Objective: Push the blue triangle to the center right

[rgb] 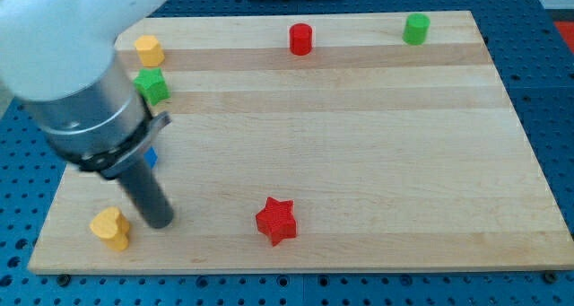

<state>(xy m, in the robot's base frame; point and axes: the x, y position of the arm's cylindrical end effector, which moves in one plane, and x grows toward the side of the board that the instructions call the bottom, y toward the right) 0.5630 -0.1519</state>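
Observation:
The blue triangle [152, 158] shows only as a small blue sliver at the view's left, mostly hidden behind the arm's body. My tip [158, 222] rests on the board just below that sliver and to the right of a yellow heart-shaped block [110, 229]. The rod rises up and to the left into the large grey and white arm housing [85, 82]. I cannot tell whether the rod touches the blue triangle.
A green star block [152, 86] and a yellow block [148, 49] sit at the upper left. A red cylinder [300, 39] and a green cylinder [415, 28] stand along the top edge. A red star [275, 220] lies at bottom centre. The wooden board [359, 126] has edges all round.

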